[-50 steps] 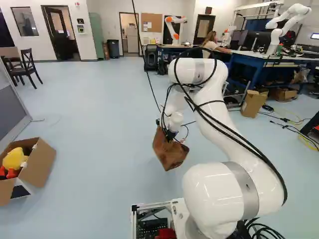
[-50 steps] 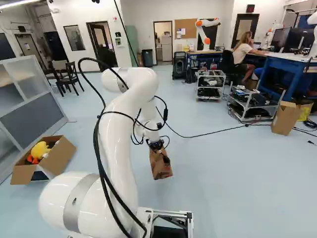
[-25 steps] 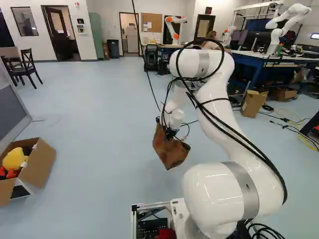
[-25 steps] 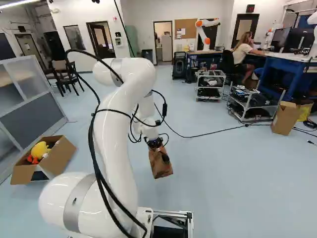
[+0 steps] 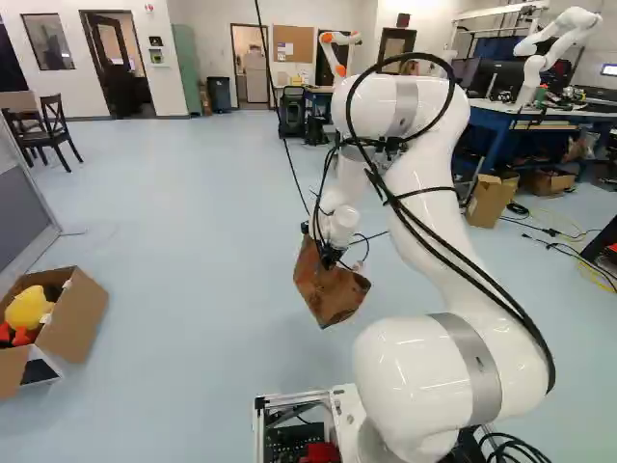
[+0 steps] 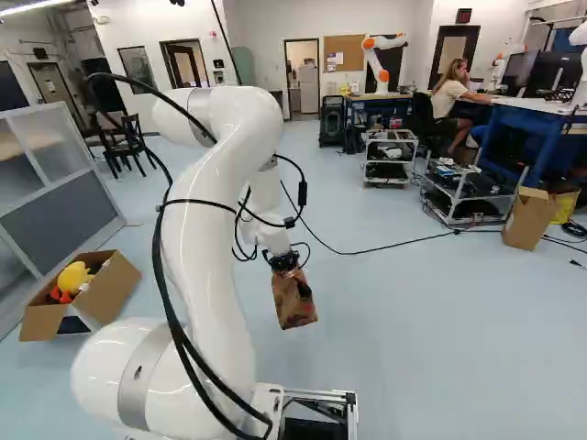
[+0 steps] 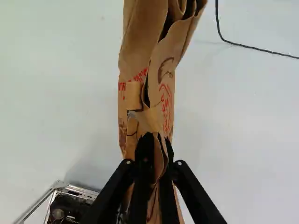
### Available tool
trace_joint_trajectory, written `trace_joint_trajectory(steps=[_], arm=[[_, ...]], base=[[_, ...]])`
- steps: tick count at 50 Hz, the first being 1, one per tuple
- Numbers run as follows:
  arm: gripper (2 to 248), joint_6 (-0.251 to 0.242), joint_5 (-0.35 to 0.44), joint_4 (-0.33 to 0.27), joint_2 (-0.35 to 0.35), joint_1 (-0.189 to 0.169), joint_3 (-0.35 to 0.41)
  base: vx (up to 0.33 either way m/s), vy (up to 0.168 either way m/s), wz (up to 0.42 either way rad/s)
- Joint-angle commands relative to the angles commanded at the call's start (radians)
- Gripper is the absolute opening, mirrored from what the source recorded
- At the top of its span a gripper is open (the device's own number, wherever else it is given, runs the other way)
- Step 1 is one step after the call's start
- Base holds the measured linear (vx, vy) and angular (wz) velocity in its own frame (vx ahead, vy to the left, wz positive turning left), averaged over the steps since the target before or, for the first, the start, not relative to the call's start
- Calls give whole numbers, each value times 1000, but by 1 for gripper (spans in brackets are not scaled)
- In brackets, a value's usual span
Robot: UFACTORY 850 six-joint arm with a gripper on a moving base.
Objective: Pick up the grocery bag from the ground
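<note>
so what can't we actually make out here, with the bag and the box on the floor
- What's in the paper bag: its folded, crumpled walls hide the inside in the wrist view.
- The bag's underside: turned away from every camera.
- The finger pads of the gripper: the pinched paper covers them in the wrist view.
- The bottom of the cardboard box: its walls and the yellow toy hide it in both base views.

Red lettering on grocery bag, broken by folds, partly legible; wall sign too small to read.
</note>
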Motion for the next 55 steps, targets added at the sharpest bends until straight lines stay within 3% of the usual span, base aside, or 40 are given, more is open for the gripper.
trace_joint_trajectory(steps=[55], arm=[[21,0,0,0,274,24,218]], base=[[0,0,0]])
